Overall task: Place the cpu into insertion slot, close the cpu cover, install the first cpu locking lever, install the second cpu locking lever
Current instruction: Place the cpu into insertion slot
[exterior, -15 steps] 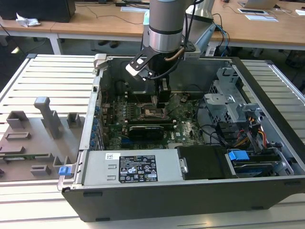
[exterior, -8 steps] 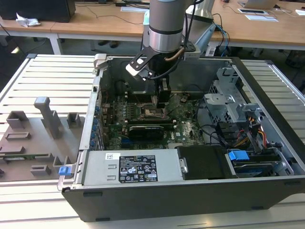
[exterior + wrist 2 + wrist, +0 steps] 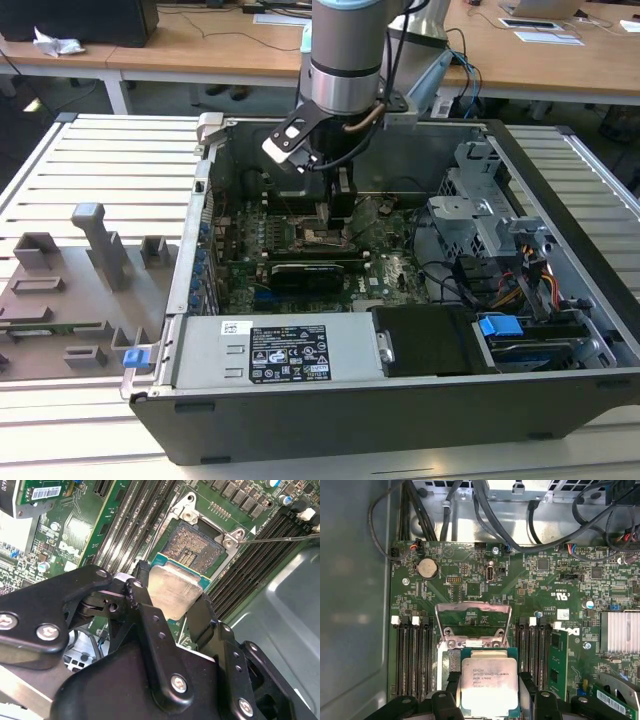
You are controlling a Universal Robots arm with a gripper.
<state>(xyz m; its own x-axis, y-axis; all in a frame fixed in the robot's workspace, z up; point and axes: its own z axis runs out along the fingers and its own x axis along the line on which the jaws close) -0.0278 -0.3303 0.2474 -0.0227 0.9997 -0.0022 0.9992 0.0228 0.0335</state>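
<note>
The black two-fingered gripper [image 3: 172, 600] has its fingers [image 3: 202, 615] closed narrowly on opposite edges of the small square silver-topped cpu [image 3: 489, 685]. It holds the chip close over the black-rimmed square insertion slot [image 3: 195, 545], near the middle of the green motherboard [image 3: 545, 580]. The thin silver-metal cpu cover [image 3: 473, 625] stands swung open. A tilted or skewed descent would likely bend the gold contacts. The open dark computer case [image 3: 350, 410] lies on a pale slatted metal table [image 3: 110, 150], with wooden desks [image 3: 200, 45] behind.
</note>
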